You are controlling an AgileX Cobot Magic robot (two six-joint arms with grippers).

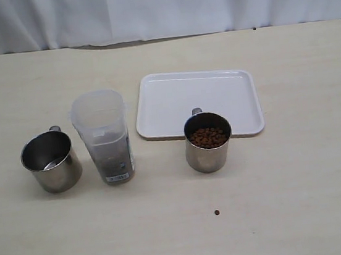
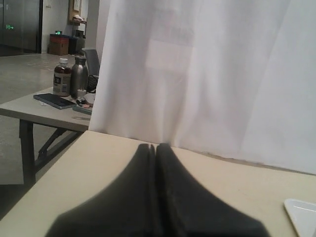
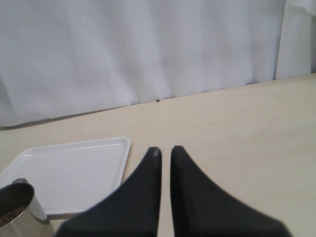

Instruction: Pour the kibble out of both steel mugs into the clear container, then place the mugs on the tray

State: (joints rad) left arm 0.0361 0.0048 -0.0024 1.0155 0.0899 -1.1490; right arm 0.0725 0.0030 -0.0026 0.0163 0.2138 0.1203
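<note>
Half done, judging by contents: left mug (image 1: 51, 161) empty, at nine o'clock of clear container (image 1: 104, 136) already holding kibble (image 1: 113, 157). Right mug (image 1: 208, 141) full, on desk (image 1: 291, 200) at six o'clock of tray (image 1: 216, 91). Left fingers (image 2: 156, 146) together; right fingers (image 3: 164, 149) barely apart, empty. Next: grasp full mug, pour.

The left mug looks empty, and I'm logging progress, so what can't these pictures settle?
- Left mug: exterior view only; glare on its floor could hide a few pellets.
- Clear container: frosted wall blurs the kibble level.
- Right mug: cut off by the right wrist view's edge.
- Tray: only a corner shows in the left wrist view.
</note>
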